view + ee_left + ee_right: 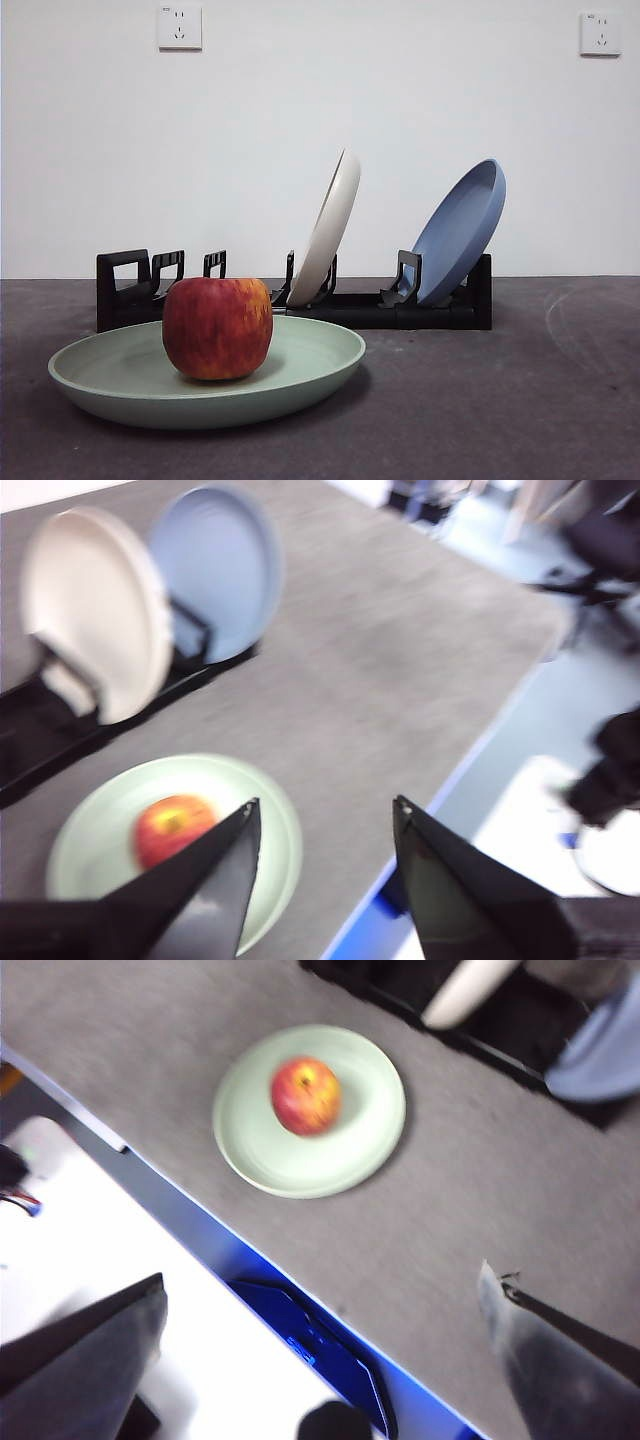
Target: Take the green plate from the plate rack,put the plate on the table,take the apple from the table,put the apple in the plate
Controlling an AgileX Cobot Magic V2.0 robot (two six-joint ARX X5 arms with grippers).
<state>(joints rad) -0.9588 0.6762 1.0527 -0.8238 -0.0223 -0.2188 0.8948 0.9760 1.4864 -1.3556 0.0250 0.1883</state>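
Observation:
The green plate [300, 375] lies flat on the dark grey table [500, 400] in front of the black plate rack [350, 308]. The red apple [217, 327] sits in the plate, near its middle. The plate [270, 810] and apple [170, 825] show in the left wrist view, and the plate [370, 1110] and apple [306, 1094] in the right wrist view. My left gripper [325, 815] is open and empty, high above the table edge. My right gripper [325, 1295] is open wide and empty, high above the table's front edge. Neither gripper shows in the front view.
A cream-white plate [328, 228] and a blue plate [460, 228] stand tilted in the rack. The rack's squared handle [122, 285] is at its left end. The table's front edge with a blue trim [300, 1290] lies below the right gripper.

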